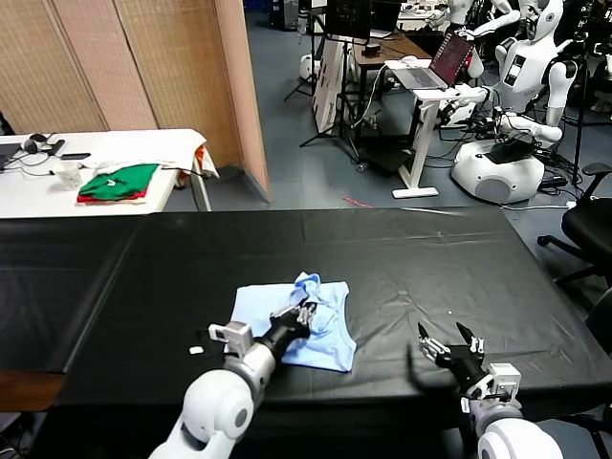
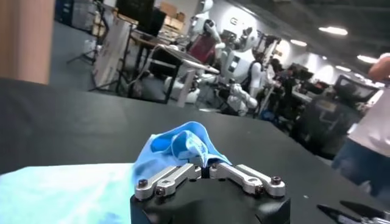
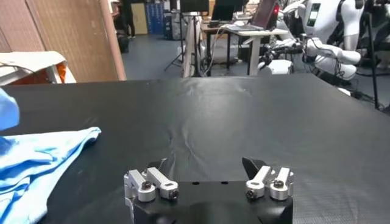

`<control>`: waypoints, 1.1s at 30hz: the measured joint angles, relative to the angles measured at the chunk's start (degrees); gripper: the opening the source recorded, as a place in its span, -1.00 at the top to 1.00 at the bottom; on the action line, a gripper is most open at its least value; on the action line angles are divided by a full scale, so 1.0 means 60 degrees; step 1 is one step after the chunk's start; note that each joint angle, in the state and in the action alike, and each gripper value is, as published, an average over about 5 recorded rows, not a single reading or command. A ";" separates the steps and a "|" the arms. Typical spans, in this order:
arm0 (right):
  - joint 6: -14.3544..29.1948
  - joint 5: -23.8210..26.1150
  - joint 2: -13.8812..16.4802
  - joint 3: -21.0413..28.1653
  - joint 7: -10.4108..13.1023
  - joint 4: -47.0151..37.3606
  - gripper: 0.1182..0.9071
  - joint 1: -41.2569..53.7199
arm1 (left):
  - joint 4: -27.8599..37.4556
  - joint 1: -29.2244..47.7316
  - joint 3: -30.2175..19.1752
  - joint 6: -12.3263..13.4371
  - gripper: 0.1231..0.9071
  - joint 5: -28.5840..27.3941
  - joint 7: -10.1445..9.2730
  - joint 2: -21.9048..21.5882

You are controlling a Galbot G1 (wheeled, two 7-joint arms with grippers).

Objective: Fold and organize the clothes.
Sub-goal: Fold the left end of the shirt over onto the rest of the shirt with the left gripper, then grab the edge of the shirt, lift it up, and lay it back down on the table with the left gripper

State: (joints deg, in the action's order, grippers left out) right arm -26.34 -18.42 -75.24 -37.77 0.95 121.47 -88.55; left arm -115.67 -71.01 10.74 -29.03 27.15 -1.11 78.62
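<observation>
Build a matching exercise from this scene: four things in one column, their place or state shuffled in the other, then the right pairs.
Things:
1. left hand
2. right hand
3. light-blue T-shirt
4. green and red garment pile

States or places:
A. on the white side table
B. open, above bare black cloth
C. shut on a fold of fabric
D. partly bunched on the black table

Pairs: 1-C, 2-B, 3-D, 4-A

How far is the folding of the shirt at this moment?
Done: the T-shirt is partly gathered on the black table. In hand: the left gripper is shut on a raised fold. Left: the shirt looks rumpled, not neatly folded. The right gripper waits open, apart from it.
</observation>
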 joint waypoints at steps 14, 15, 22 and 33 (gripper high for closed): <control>-0.0145 0.0049 0.0148 0.0252 -0.0135 0.0155 -1.00 -0.0041 | 0.0450 -0.0097 -0.0289 0.0095 0.75 -0.0618 -0.0212 0.0500; -0.0147 0.0008 0.0186 0.0267 -0.0191 0.0188 -1.00 -0.0066 | 0.0463 -0.0111 -0.0298 0.0077 0.65 -0.0634 -0.0211 0.0527; -0.0086 -0.0527 0.0491 0.0424 -0.0440 0.0230 -1.00 -0.0141 | 0.0374 -0.0355 -0.0348 -0.0042 -0.37 -0.0089 -0.0150 0.0862; -0.0236 -0.0917 0.0763 0.1437 -0.0340 -0.0073 -1.00 0.0829 | -0.0393 -0.0670 0.0295 -0.0363 -1.00 0.1517 -0.0621 0.1419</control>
State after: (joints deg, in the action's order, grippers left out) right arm -27.75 -23.93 -70.66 -29.15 -1.09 121.03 -83.58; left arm -118.02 -75.03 12.50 -31.20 36.25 -4.83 87.13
